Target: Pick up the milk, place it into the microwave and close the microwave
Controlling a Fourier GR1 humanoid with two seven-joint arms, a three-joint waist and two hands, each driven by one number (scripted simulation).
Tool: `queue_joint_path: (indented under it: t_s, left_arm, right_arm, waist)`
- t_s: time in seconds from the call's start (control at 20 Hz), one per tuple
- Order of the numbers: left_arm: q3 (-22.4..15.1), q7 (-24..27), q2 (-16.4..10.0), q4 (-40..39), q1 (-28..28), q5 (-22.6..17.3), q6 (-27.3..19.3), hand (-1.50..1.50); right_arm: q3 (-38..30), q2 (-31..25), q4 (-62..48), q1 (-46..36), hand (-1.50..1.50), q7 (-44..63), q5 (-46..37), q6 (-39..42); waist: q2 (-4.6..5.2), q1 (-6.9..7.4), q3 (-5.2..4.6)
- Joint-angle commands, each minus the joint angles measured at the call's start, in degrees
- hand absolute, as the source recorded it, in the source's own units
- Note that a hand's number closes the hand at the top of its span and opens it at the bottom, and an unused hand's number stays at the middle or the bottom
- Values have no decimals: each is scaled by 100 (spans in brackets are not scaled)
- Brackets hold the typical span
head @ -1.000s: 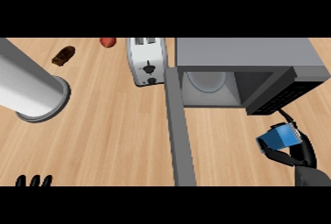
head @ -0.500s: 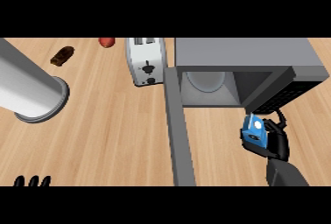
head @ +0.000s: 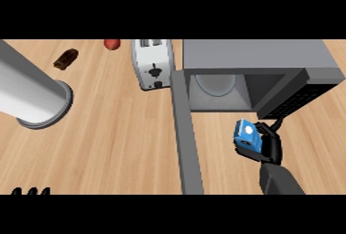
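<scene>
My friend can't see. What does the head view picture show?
The right hand holds the blue milk just in front of the open microwave, door swung wide. A toaster stands beside it; the left hand rests at the lower left edge.

Tally on the one wooden counter:

- microwave: one. It has a single door, and one round turntable plate shows inside.
- milk carton: one, blue.
- toaster: one, white.
- cylinder: one, large, pale grey.
- brown item: one, small and dark; kind not clear.
- red item: one, small, partly cut off by the top edge.
- Hands: two. The right hand is one, the left hand the other, and only fingertips of the left show at the lower edge.
- forearm: one in sight, on the right.

Loose items on the wood: five kinds, one of each, no duplicates.
</scene>
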State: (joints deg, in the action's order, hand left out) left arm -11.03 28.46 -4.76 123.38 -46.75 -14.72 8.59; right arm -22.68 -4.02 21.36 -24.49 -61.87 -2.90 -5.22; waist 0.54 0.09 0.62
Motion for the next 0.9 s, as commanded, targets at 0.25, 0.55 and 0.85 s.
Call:
queue_joint_path:
  t_s: [0.25,0.55,0.85]
  left_arm:
    - [123,284,-124,-231,-220,-155,272,-150]
    - [-457,243,174,-172,-249,294,28,-150]
    - [-216,482,148,-113,-489,171,10,-150]
  right_arm:
    - [530,-19,1040,16,150,166,-244,19]
    - [954,59,2175,1011,150,622,-341,115]
    - [1461,368,3901,1695,150,1548,-103,666]
  waist:
    - [-113,-55,-78]
    - [-123,-130,-77]
    - [-126,-94,-79]
